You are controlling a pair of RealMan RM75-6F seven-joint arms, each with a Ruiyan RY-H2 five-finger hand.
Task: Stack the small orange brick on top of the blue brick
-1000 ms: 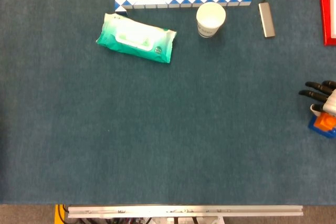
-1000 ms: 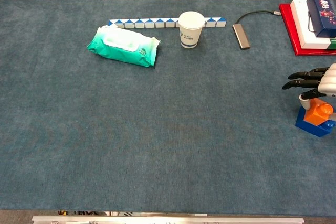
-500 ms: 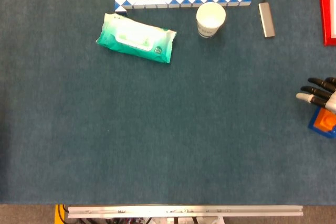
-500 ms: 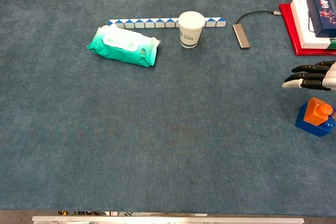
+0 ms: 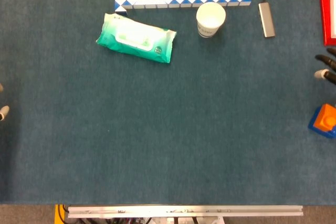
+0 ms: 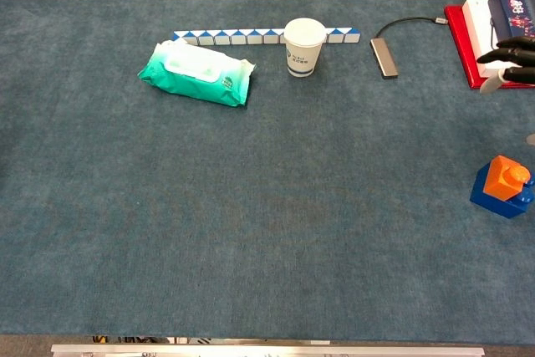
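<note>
The small orange brick (image 5: 327, 116) (image 6: 506, 176) sits on top of the blue brick (image 5: 317, 127) (image 6: 492, 198) near the table's right edge. My right hand (image 5: 326, 68) (image 6: 511, 52) hangs well above and beyond the two bricks, apart from them. Only its dark, spread fingers show at the frame edge, and nothing is in them. Of my left hand (image 5: 2, 112) only a pale fingertip shows at the far left edge of the head view; its pose is hidden.
A green wipes pack (image 6: 196, 72), a white paper cup (image 6: 303, 47) and a blue-and-white puzzle strip (image 6: 234, 37) lie at the back. A grey USB hub (image 6: 384, 57) with a cable and a red tray of boxes (image 6: 473, 46) are at the back right.
My right hand has let go of the orange brick and lifted away toward the back right. The brick stays on the blue one. A left fingertip has come into the head view.
</note>
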